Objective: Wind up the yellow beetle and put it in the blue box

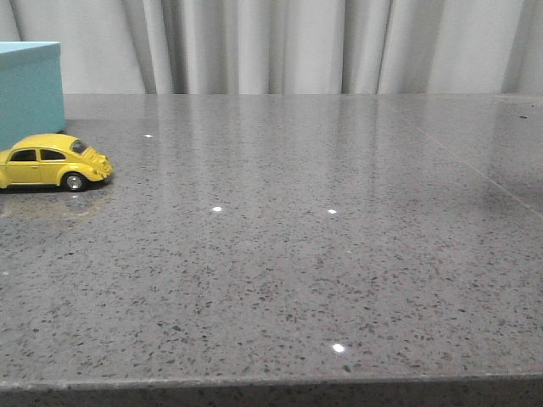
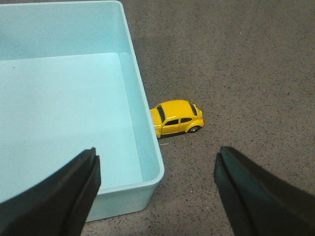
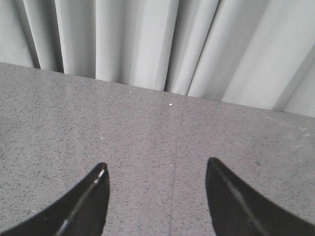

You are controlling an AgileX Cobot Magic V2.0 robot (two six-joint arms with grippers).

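The yellow beetle [image 1: 53, 161] stands on its wheels at the far left of the grey table, just in front of the blue box [image 1: 30, 91]. In the left wrist view the beetle [image 2: 177, 118] sits beside the long wall of the blue box [image 2: 142, 123], which has no lid on and is empty inside. My left gripper [image 2: 156, 156] is open and empty, high above the box's corner. My right gripper [image 3: 156, 167] is open and empty over bare table. Neither gripper shows in the front view.
A grey speckled stone table [image 1: 322, 254] fills the front view, with its front edge at the bottom. White curtains [image 1: 280, 42] hang behind it, and they also show in the right wrist view [image 3: 162, 44].
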